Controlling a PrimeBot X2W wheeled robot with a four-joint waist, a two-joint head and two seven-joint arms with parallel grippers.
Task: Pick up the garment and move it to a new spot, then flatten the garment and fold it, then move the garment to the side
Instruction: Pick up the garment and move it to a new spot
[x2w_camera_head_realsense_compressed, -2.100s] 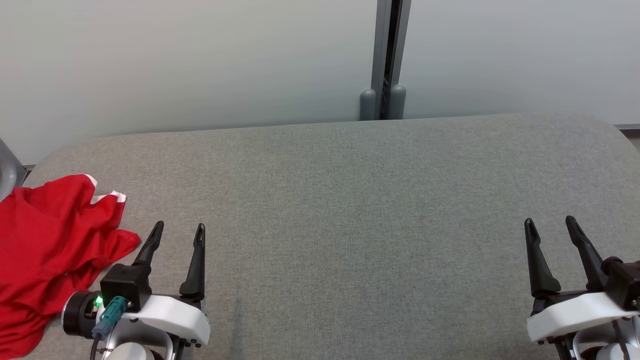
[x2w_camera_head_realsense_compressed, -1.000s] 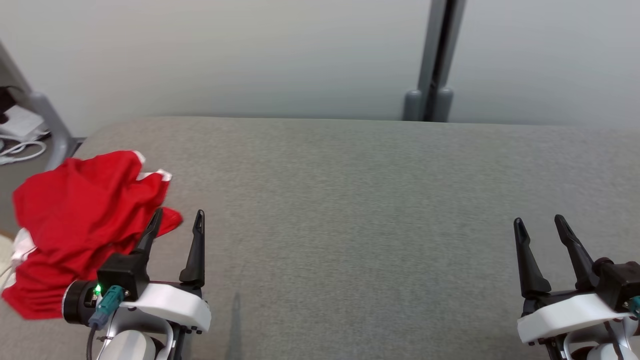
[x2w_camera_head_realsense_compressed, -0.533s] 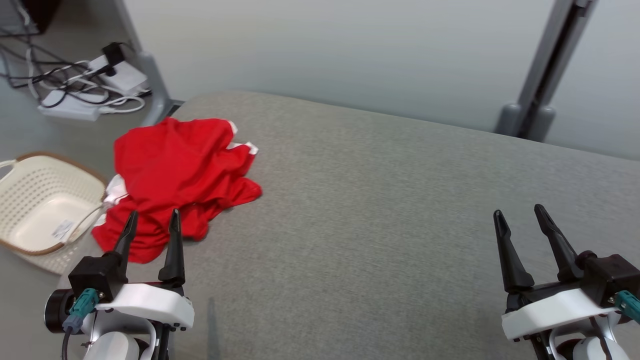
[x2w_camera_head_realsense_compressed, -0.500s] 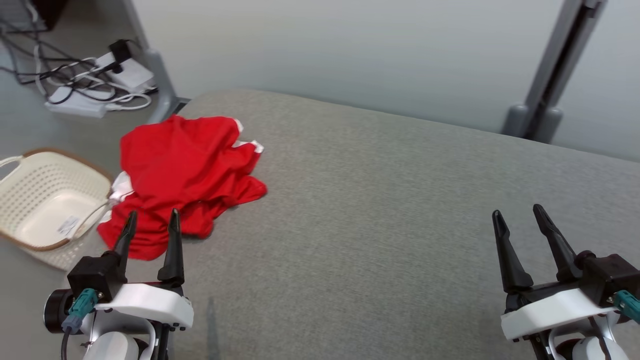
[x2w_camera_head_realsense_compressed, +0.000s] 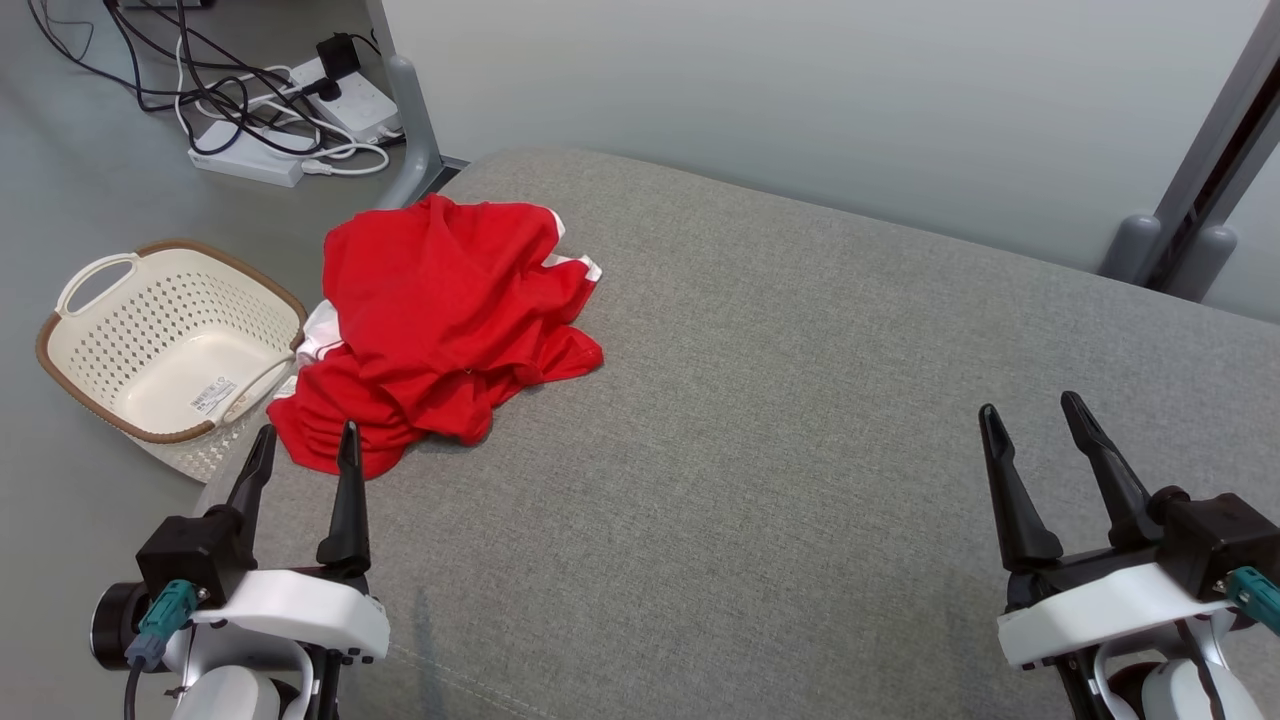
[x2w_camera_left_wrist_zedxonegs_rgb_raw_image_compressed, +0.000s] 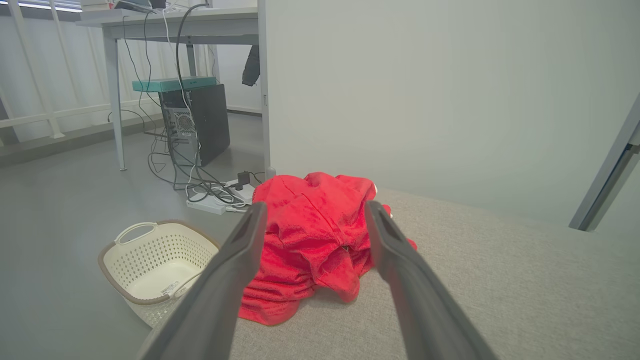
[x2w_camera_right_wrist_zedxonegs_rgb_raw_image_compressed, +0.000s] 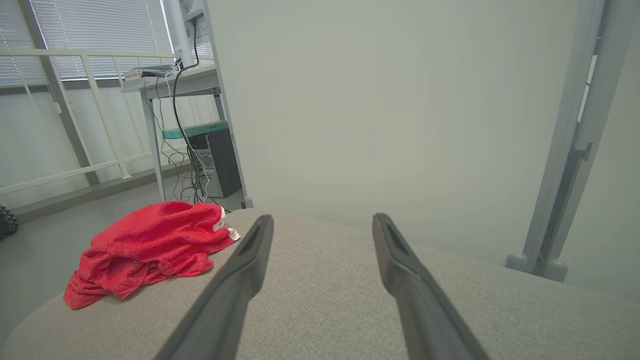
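Left hand and right hand, two in all, hover wide open and empty over the grey desk. One red garment lies crumpled at its far-left corner, folds hiding its shape; one basket sits on the floor beside.

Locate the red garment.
Head view: the red garment lies crumpled at the left end of the grey surface, just beyond the left gripper, with the white basket on the floor beside it.

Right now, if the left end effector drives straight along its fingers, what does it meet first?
Likely the crumpled red cloth garment, framed between the fingers of the open left end effector on the grey upholstered table. Depth is unclear; it could skim over the heap.
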